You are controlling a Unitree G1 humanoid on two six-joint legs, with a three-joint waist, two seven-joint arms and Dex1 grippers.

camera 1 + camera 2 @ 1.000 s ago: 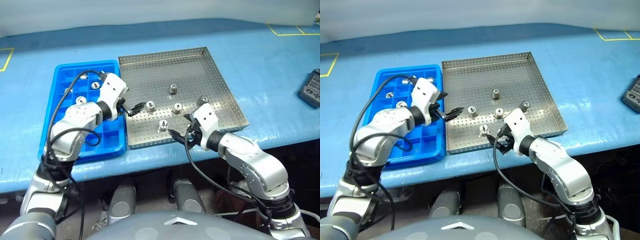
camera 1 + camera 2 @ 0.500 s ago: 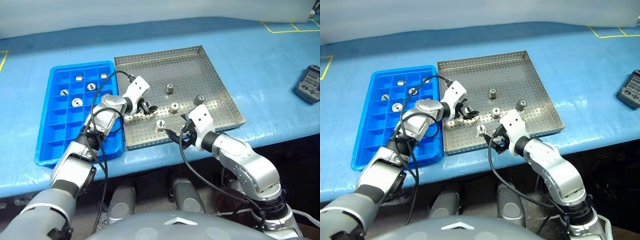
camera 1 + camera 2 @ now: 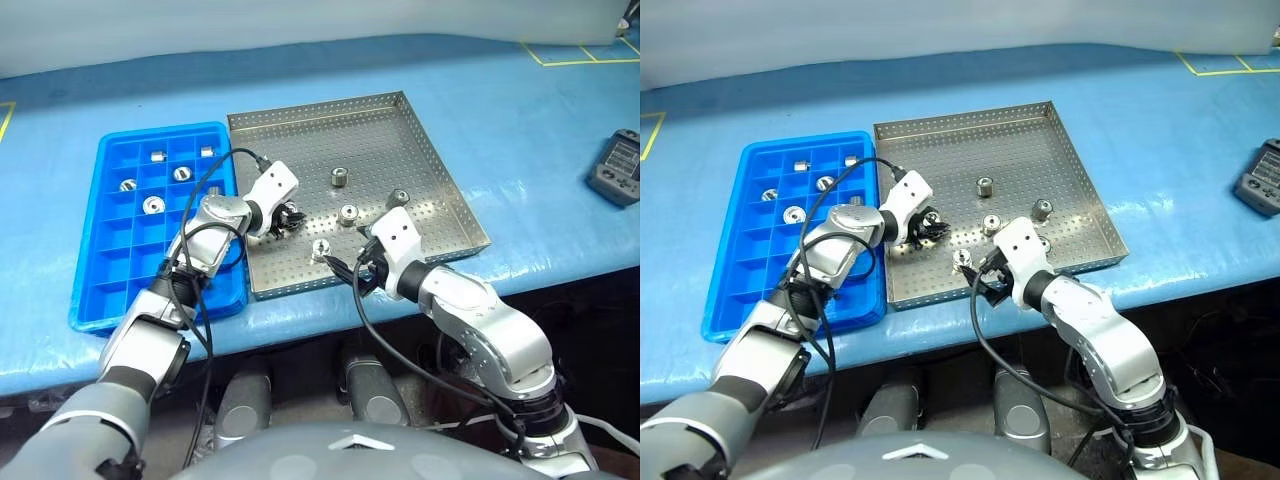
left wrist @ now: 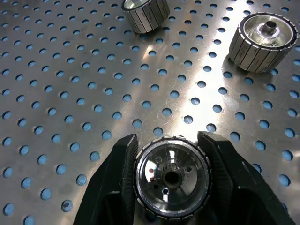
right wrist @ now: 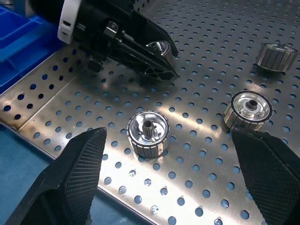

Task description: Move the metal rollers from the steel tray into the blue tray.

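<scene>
- The steel tray lies on a blue table; everything below is placed from this tray.
- The blue tray lies just beside the steel tray's left rim, long side along it.
- The left gripper reaches over that left rim and rests low over the tray's left-middle part. Its two black fingers are closed on a roller, one finger pressed on each side of it, as the left wrist view shows. The held roller sits on or just above the perforated floor; which of the two I cannot tell.
- The right gripper hovers at the steel tray's near rim, towards its middle. Its fingers are spread wide apart and hold nothing.
- Between those spread fingers, a loose roller stands on the tray floor near the near rim, flange and centre hole up.
- A second loose roller stands near the tray's centre, just right of the left gripper.
- A third roller stands further back, past the centre.
- A fourth roller lies towards the tray's right side, close to the right arm's wrist.
- Six rollers already sit in separate compartments in the far part of the blue tray; one of them is the nearest of the group.
- A dark handheld device lies on the table well apart from the steel tray, beyond its right rim.
</scene>
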